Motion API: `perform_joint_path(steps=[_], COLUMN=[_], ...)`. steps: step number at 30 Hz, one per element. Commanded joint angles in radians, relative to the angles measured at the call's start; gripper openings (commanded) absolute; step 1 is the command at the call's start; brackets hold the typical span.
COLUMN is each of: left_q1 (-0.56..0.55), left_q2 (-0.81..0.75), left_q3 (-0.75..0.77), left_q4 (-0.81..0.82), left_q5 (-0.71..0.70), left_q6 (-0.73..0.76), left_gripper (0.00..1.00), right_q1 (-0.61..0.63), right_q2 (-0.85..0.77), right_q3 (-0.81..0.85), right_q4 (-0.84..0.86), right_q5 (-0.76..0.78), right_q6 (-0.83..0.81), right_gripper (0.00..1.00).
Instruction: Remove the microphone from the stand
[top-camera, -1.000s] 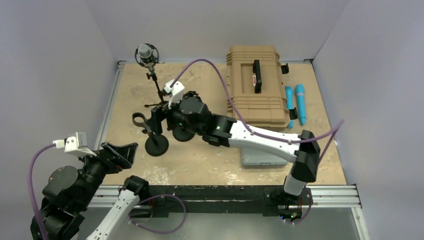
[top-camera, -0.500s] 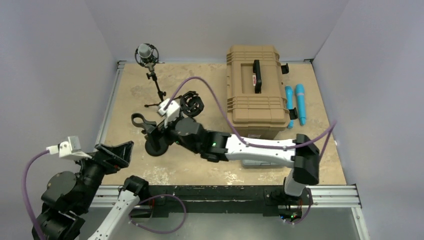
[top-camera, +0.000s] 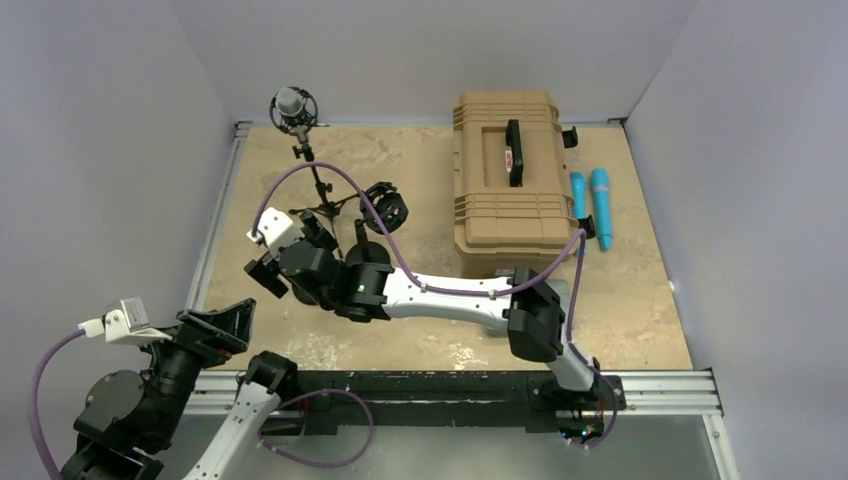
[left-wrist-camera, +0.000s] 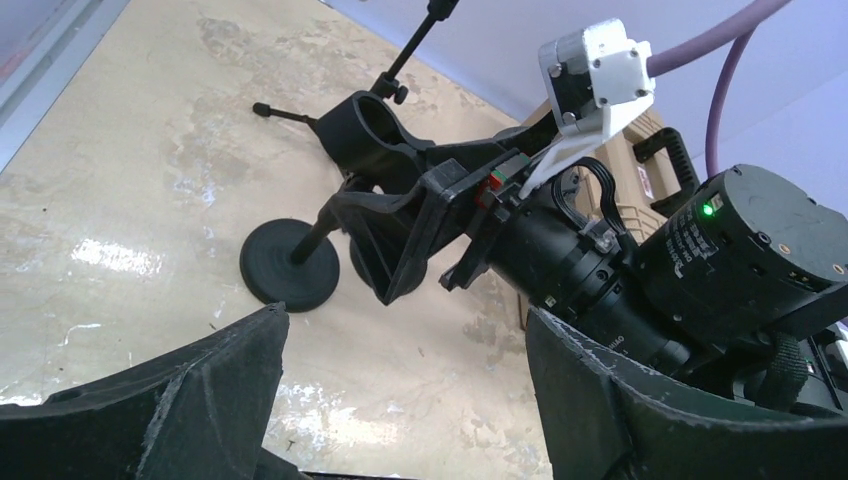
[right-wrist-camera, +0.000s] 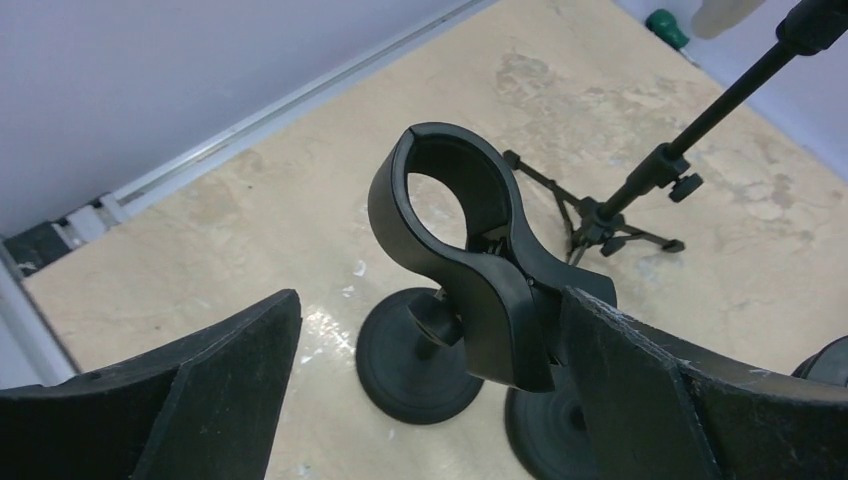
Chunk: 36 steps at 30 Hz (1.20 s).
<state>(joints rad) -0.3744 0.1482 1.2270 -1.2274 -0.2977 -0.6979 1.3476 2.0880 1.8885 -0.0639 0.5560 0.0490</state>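
Note:
A grey microphone (top-camera: 291, 103) sits in a shock mount on top of a black tripod stand (top-camera: 318, 190) at the back left. My right gripper (top-camera: 275, 262) is open, well in front of that stand. In the right wrist view its fingers (right-wrist-camera: 430, 300) straddle an empty black clip holder (right-wrist-camera: 460, 230) on a round-base stand (right-wrist-camera: 420, 365). The clip lies close to the right finger (right-wrist-camera: 650, 400). The tripod (right-wrist-camera: 620, 205) stands beyond. My left gripper (top-camera: 222, 322) is open and empty at the near left. Its wrist view (left-wrist-camera: 405, 330) faces the right gripper (left-wrist-camera: 400, 225) and the clip (left-wrist-camera: 375, 130).
A second empty shock mount (top-camera: 385, 207) stands right of the tripod, and a second round base (right-wrist-camera: 560, 425) next to the first. A tan hard case (top-camera: 507, 170) lies at the back right, with two blue microphones (top-camera: 598, 205) beside it. The purple cable (top-camera: 330, 185) arches over the tripod.
My right arm has swung left and nearer, past the shock mount, and its gripper now covers the clip stand in the top view. My left arm has drawn back slightly toward the near edge.

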Motion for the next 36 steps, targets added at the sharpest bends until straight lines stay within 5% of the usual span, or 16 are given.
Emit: perform_joint_path(steps=[1,17,25,30,36], left_q1=[-0.003,-0.002,-0.002,-0.002,-0.003], left_q2=[-0.018,-0.024,-0.019,-0.017,-0.02], left_q3=[0.011,0.009,0.025,0.042,0.033], left_q4=[-0.016,-0.027,-0.038,-0.055,-0.059], left_q5=[-0.013,-0.011,-0.009,-0.014,-0.021], left_q6=[-0.013,-0.005,-0.005,-0.002,-0.002], left_gripper=[0.86,0.86,0.86,0.86,0.86], right_q1=[-0.004,-0.015,-0.08,-0.089,-0.088], right_q2=[0.031,-0.06,0.009,0.066,0.026], right_q3=[0.079,0.036,0.089,0.15,0.122], right_q4=[-0.068,0.016,-0.013,-0.057,-0.097], right_q5=[0.066,-0.041,-0.227,-0.28,-0.302], right_q6=[-0.103,-0.344,-0.395,-0.402,-0.345], right_gripper=[0.96,0.94,0.96,0.84,0.54])
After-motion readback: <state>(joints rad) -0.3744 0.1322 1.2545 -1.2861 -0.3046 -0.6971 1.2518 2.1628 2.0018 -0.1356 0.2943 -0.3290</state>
